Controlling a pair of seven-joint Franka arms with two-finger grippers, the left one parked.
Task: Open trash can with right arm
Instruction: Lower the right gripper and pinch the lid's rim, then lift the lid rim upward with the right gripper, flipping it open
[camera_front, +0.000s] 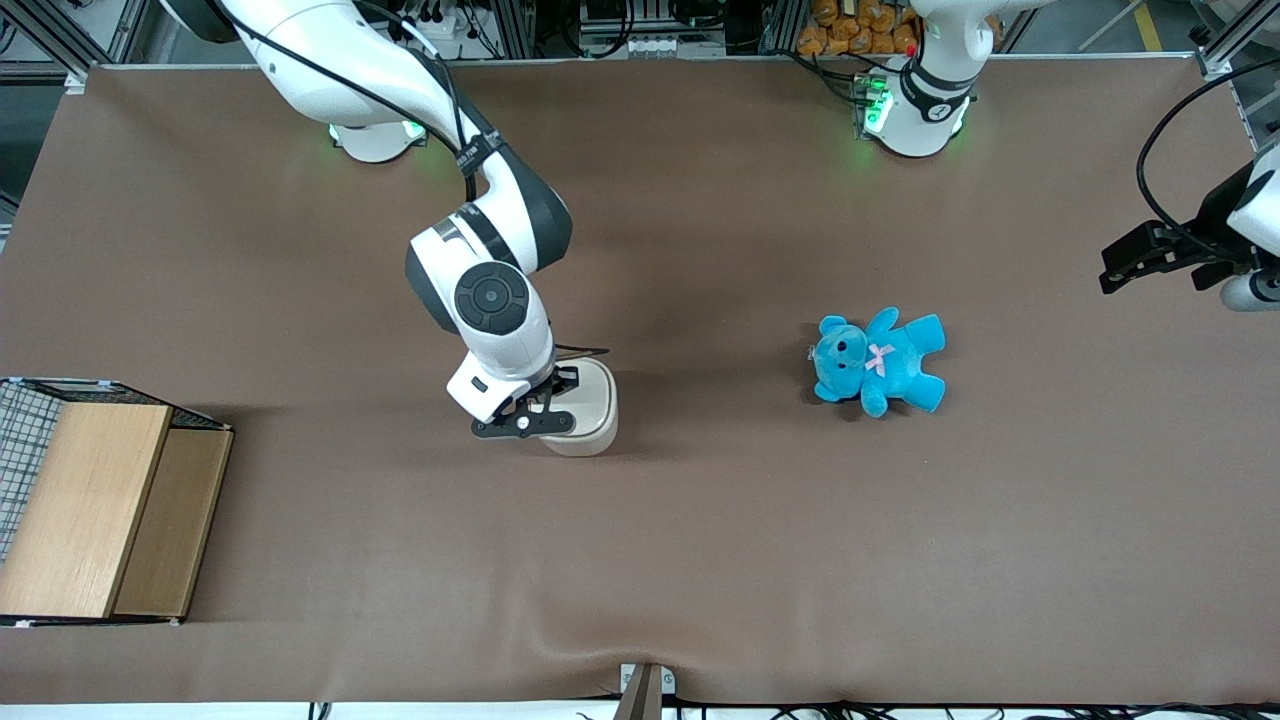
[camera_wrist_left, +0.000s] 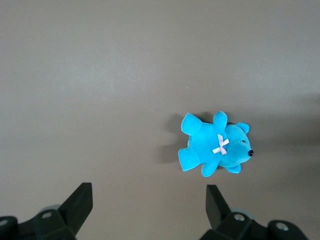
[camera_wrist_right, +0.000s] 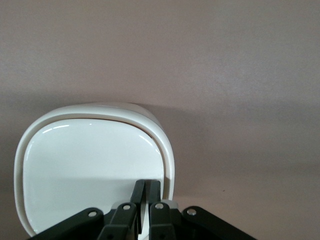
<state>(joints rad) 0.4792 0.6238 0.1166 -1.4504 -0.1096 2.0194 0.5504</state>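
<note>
Front view, my arm: my right arm (camera_front: 470, 250) reaches from its base out over the middle of the brown table (camera_front: 700, 520), bent downward at the wrist.
Front view, my gripper: my gripper (camera_front: 545, 405) hangs right over the trash can (camera_front: 590, 400), covering the left part of it.
Front view, trash can: it stands upright on the table, cream-white, lid lying flat and closed.
Front view, teddy: the blue teddy (camera_front: 880, 362) lies on its back, well apart from the can, toward the parked arm's end of the table.
Front view, wooden box: a wooden box with wire mesh (camera_front: 95, 505) sits at the left end of the table, nearer the front camera than the can.

Left wrist view, teddy: only the blue teddy (camera_wrist_left: 215, 148) on bare table, pink bow on its chest.

Right wrist view, my gripper: my two black fingers (camera_wrist_right: 152, 192) are nearly together with a narrow gap, holding nothing.
Right wrist view, contact: the fingertips sit over the lid's edge, at the rim; whether they touch it I cannot tell.
Right wrist view, trash can: the glossy white lid (camera_wrist_right: 95, 165) lies flush inside its rounded-square rim, still shut.
</note>
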